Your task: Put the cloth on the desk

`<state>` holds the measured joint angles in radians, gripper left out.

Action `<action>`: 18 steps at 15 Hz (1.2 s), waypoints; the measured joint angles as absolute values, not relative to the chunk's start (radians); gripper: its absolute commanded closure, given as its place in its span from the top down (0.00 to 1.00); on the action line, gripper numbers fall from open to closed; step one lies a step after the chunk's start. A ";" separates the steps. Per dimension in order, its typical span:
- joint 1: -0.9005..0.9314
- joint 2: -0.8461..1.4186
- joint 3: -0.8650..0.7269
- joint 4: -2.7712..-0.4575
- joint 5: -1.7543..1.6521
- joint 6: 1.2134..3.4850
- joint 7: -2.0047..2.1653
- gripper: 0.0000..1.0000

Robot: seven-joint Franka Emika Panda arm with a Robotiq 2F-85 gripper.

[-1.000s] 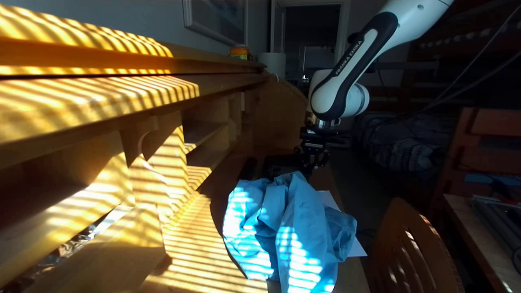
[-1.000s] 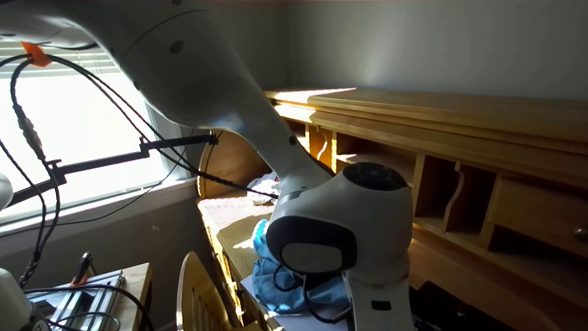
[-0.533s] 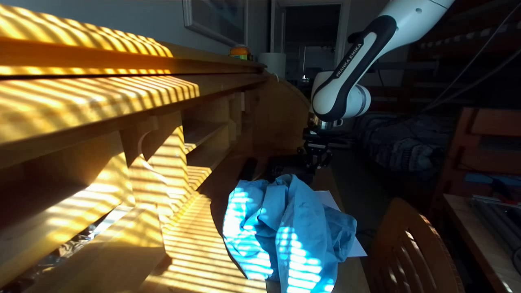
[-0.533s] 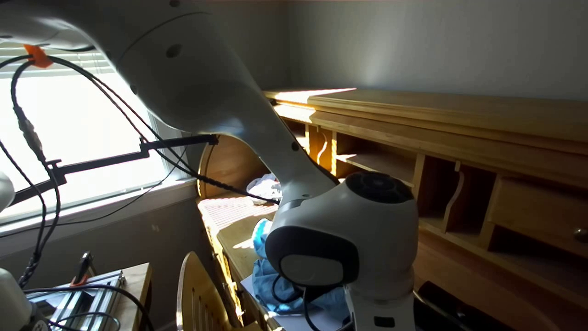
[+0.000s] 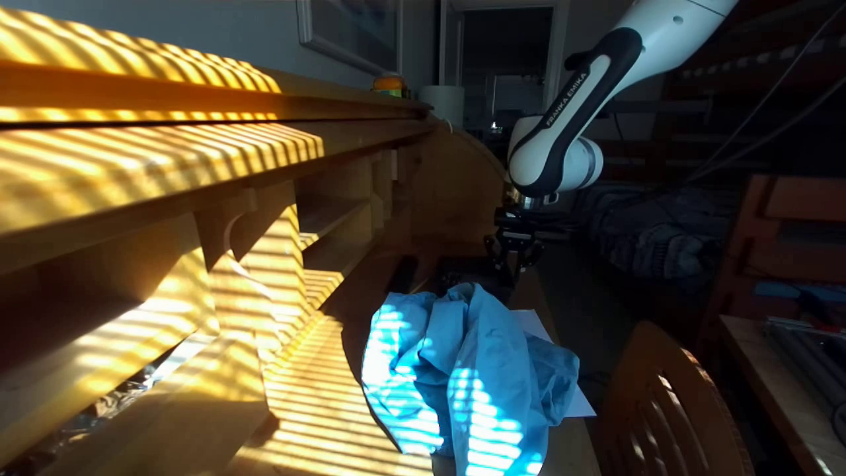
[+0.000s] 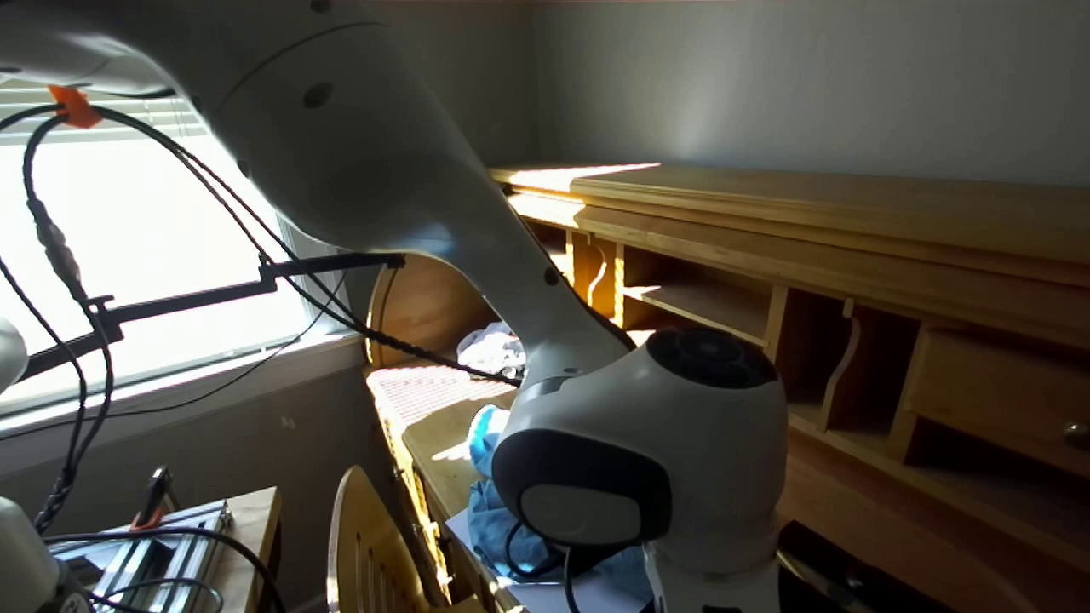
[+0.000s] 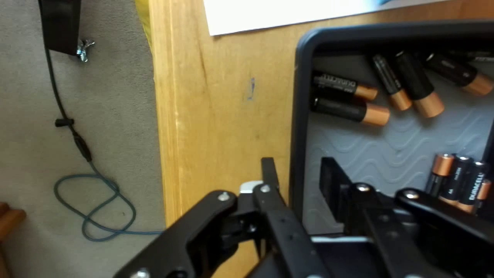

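The blue cloth (image 5: 486,370) lies crumpled in a heap on the wooden desk (image 5: 317,403), partly over a white sheet. In an exterior view the cloth (image 6: 502,524) is mostly hidden behind the arm. A blurred bit of blue shows at the top edge of the wrist view. My gripper (image 5: 515,264) is above the desk, beyond the cloth and apart from it. In the wrist view the gripper (image 7: 296,170) is open with nothing between its fingers, over the left wall of a dark tray, with bare desk (image 7: 227,108) to its left.
The dark tray (image 7: 301,116) holds several batteries (image 7: 372,114). A white sheet (image 7: 270,15) lies between the tray and cloth. Desk cubbies (image 5: 337,211) rise along one side. A wooden chair (image 5: 667,403) stands by the desk's front edge. A cable (image 7: 96,175) lies on the floor.
My gripper has moved slightly away from the cloth. The top fold of the cloth has dropped a little since one second ago; the rest of it is unmoved.
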<state>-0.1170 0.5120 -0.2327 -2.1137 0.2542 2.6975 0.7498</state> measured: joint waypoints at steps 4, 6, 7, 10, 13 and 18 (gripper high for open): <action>-0.111 0.486 -0.221 -2.115 0.254 2.698 0.726 0.96; -0.099 0.458 -0.208 -2.119 0.253 2.697 0.698 1.00; -0.093 0.443 -0.201 -2.120 0.253 2.697 0.684 1.00; -0.061 0.387 -0.189 -2.138 0.237 2.688 0.637 1.00; -0.031 0.322 -0.174 -2.163 0.199 2.647 0.554 1.00; -0.001 0.218 -0.126 -2.197 0.130 2.570 0.404 1.00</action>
